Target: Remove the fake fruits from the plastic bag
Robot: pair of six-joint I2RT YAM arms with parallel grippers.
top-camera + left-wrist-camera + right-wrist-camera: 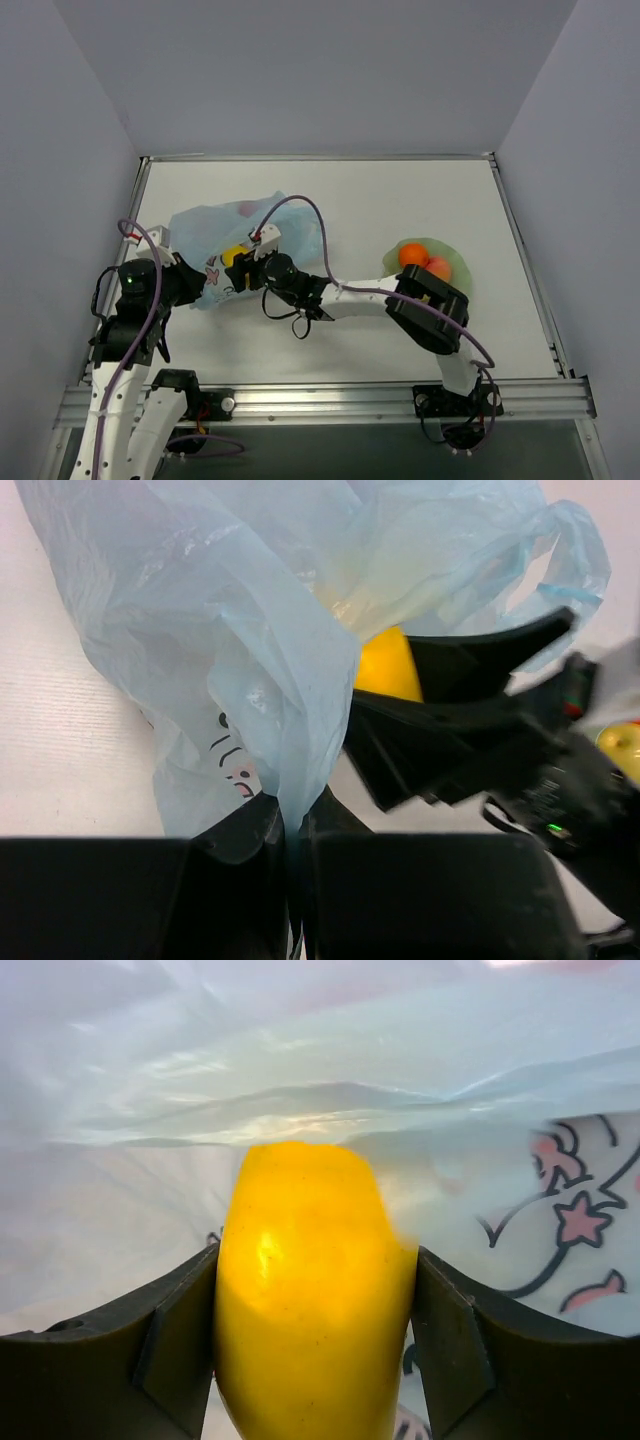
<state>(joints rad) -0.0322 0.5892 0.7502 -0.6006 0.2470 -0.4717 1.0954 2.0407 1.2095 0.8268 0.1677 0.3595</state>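
The light-blue plastic bag (215,235) lies at the table's left, its printed side toward the arms. My left gripper (192,285) is shut on a fold of the bag (260,680) at its near edge. My right gripper (240,262) reaches into the bag's mouth and is shut on a yellow fake fruit (310,1300), which also shows in the left wrist view (385,665) and from above (233,256). Two orange balls (414,254) sit in the pale green dish (455,262) at the right. A reddish fruit (246,209) shows faintly through the bag.
The right arm's forearm (350,298) stretches across the table's near middle, with a purple cable looping over it. The table's metal rail (330,400) runs along the near edge. Grey walls close in the back and sides.
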